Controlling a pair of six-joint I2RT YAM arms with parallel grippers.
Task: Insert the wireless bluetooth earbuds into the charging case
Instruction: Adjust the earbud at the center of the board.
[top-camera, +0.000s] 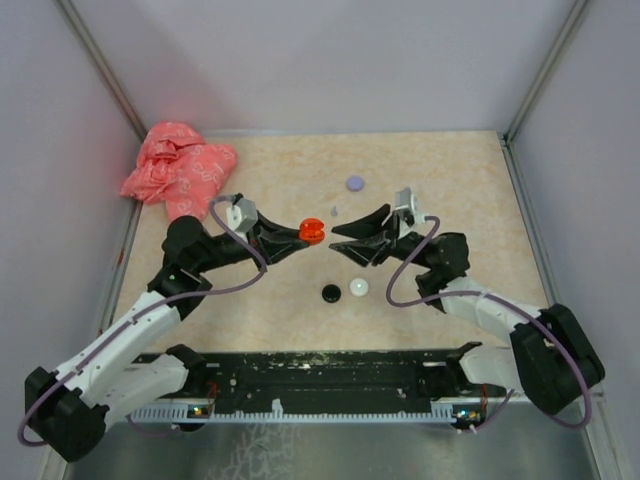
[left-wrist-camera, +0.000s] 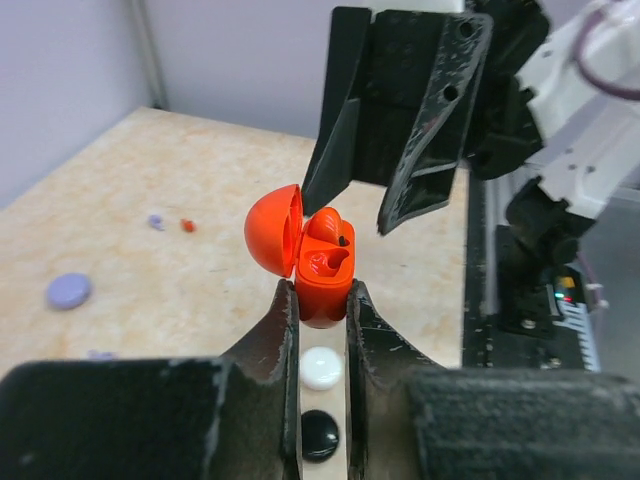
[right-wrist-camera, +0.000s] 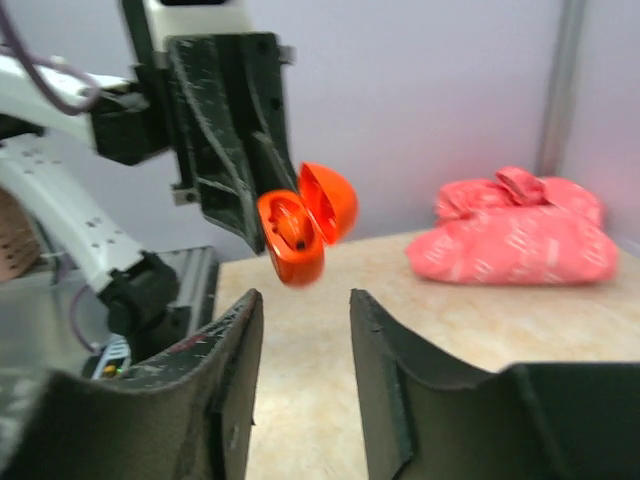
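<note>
Orange-red plastic charging case (left-wrist-camera: 322, 275), lid open, being pinched by left gripper (top-camera: 293, 240); right gripper (right-wrist-camera: 305, 296) hovering just right, jaws parted, seemingly empty.

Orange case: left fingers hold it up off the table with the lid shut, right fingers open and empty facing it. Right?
The lid is not shut. It is swung open, as the left wrist view shows: the orange case has its moulded inside exposed. The rest stands: the left fingers clamp it off the table, and the right fingers are open and empty facing it.
</note>
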